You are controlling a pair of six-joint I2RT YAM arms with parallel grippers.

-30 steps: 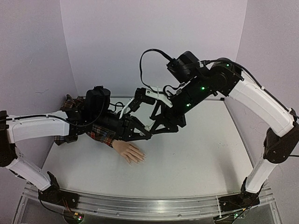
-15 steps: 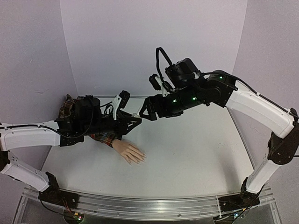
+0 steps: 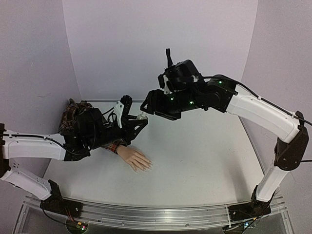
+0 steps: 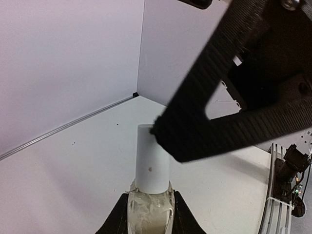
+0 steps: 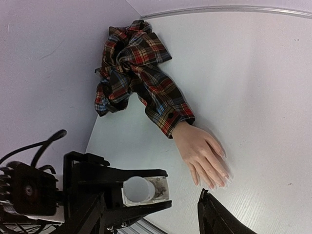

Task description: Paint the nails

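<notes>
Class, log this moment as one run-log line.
left hand: shut on white bottle | right hand: at bottle top, grip unclear | mannequin hand: flat on table | nails: not reached

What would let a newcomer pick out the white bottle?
Start at the table, then the left gripper raised near the plaid sleeve. The white bottle stands upright in its grip; unlike the peach mannequin hand, it is a plain white cylinder.
</notes>
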